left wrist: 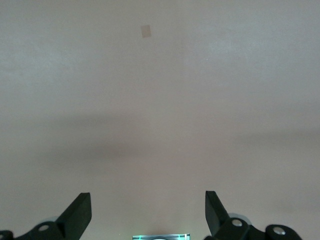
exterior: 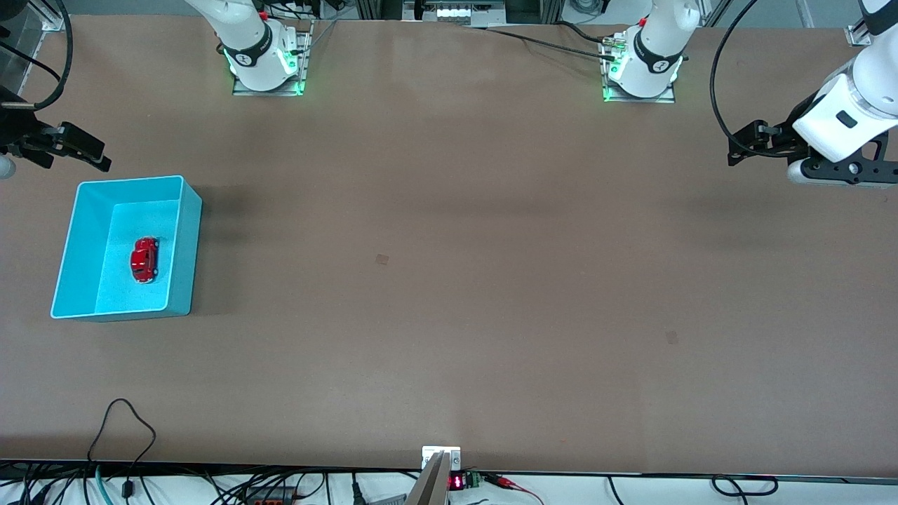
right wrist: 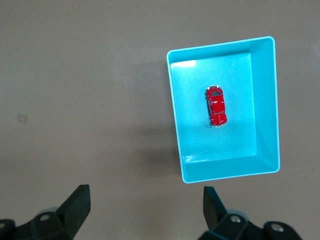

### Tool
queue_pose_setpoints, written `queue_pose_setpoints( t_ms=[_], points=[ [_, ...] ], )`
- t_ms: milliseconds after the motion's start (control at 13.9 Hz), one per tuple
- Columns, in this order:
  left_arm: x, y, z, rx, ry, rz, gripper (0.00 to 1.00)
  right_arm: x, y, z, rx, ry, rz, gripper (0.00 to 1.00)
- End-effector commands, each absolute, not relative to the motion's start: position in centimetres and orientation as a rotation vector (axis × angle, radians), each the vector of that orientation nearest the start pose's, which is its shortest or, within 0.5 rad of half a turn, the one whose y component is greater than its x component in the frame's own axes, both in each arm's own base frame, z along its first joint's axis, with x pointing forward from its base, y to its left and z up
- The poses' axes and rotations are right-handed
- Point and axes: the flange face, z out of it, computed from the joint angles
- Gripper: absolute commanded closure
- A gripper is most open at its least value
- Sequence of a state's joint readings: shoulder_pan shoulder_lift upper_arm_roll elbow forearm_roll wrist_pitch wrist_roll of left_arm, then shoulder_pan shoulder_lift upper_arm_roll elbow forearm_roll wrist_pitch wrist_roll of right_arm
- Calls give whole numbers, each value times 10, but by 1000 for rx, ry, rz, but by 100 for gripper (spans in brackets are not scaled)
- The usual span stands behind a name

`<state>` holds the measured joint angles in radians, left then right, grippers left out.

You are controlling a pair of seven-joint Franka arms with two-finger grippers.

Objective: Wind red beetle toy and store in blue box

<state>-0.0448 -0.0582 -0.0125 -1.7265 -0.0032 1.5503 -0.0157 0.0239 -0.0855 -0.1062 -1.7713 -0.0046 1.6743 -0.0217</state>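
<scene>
The red beetle toy [exterior: 144, 259] lies on the floor of the blue box [exterior: 185, 245], which stands at the right arm's end of the table. The right wrist view shows the toy [right wrist: 216, 106] inside the box [right wrist: 265, 100], touched by nothing. My right gripper [exterior: 95, 151] hangs open and empty over bare table just outside the box's rim, its fingers wide apart [right wrist: 146, 205]. My left gripper [exterior: 736, 146] waits open and empty over the left arm's end of the table; between its fingers [left wrist: 148, 210] I see bare tabletop and a bit of an arm base.
Two small dark patches mark the brown tabletop [exterior: 382, 259] [exterior: 672, 337], one also in the left wrist view [left wrist: 146, 31]. A black cable loop [exterior: 126, 421] lies near the table's front edge. The arm bases [exterior: 266, 63] [exterior: 642, 70] stand along the back.
</scene>
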Motion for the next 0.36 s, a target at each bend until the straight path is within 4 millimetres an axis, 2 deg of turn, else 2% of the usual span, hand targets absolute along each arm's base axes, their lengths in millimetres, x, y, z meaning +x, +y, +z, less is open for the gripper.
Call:
queue_pose_setpoints(
  t_ms=[0,287],
  points=[
    [527,-33,590,-3136,79,190,0,524,-45,591,-3135,68,41,0],
    [527,-33,589,-3135,79,195,0,523,-44,590,-3135,68,58,0]
  ],
)
